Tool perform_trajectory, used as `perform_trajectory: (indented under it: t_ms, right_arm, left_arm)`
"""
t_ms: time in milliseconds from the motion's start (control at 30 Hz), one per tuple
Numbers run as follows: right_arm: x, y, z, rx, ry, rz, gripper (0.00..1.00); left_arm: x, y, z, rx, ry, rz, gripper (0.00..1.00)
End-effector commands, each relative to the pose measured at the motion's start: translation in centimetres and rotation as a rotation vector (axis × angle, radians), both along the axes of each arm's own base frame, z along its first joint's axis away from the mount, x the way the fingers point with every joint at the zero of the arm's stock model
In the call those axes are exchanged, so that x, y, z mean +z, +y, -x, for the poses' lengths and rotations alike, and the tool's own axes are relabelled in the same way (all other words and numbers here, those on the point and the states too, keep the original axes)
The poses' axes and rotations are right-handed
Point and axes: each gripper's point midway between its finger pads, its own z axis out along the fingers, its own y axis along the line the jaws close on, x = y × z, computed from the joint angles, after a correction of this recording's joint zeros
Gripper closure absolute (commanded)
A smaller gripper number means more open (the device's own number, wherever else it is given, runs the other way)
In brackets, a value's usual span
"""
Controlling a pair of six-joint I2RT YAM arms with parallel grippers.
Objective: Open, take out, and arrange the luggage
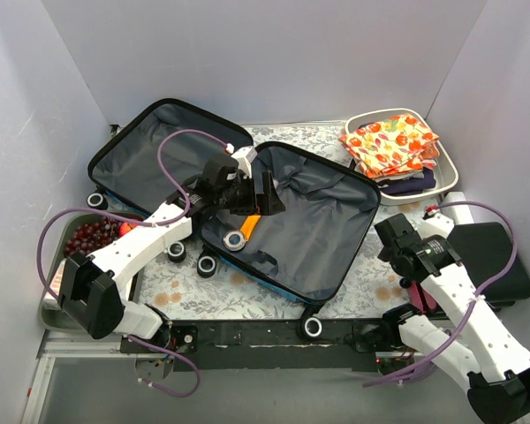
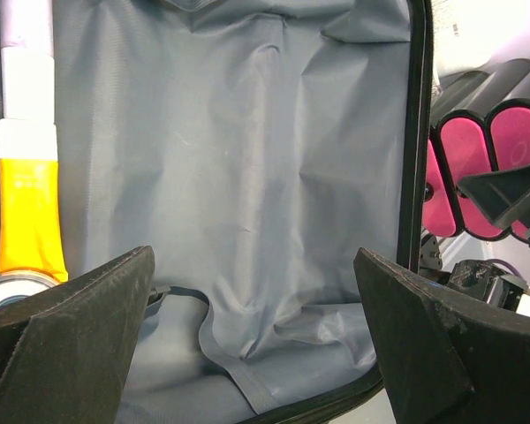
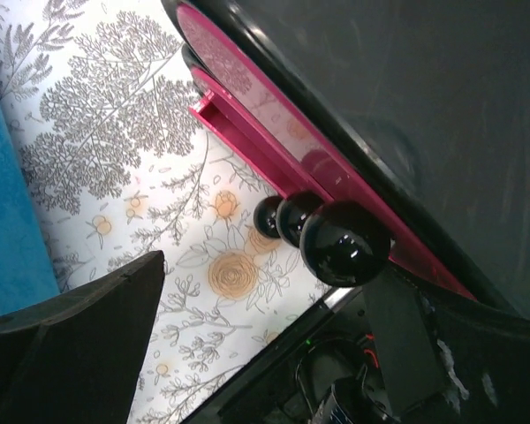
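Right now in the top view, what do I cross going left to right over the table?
Metal tray → luggage, lying open → white tub → black case.

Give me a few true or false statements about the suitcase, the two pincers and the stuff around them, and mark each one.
1. The luggage lies open with both halves spread out. True.
2. The left pincer is shut on the orange tube. False: it is open over the luggage, with the tube lying off to one side.
3. The right pincer is open and holds nothing, over the table. True.
4. The white tub is empty. False: folded cloth with a colourful print sits in it.
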Motion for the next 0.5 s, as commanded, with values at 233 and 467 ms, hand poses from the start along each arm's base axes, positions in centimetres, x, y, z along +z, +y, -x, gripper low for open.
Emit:
perform_trajectory:
  t_ms: [233,467]
  right_arm:
    - [4.8,-0.2,-9.3,0.028,-0.258,0.068,0.03]
    - [6.1,0.8,-13.7,0.168,-0.347,0.038,0.04]
  left_arm:
    - [-0.1,0.7,0.2,0.025,-0.026,-0.042,0.02]
    - [-0.4,0.8,0.0,0.029,-0.029,-0.058,0.02]
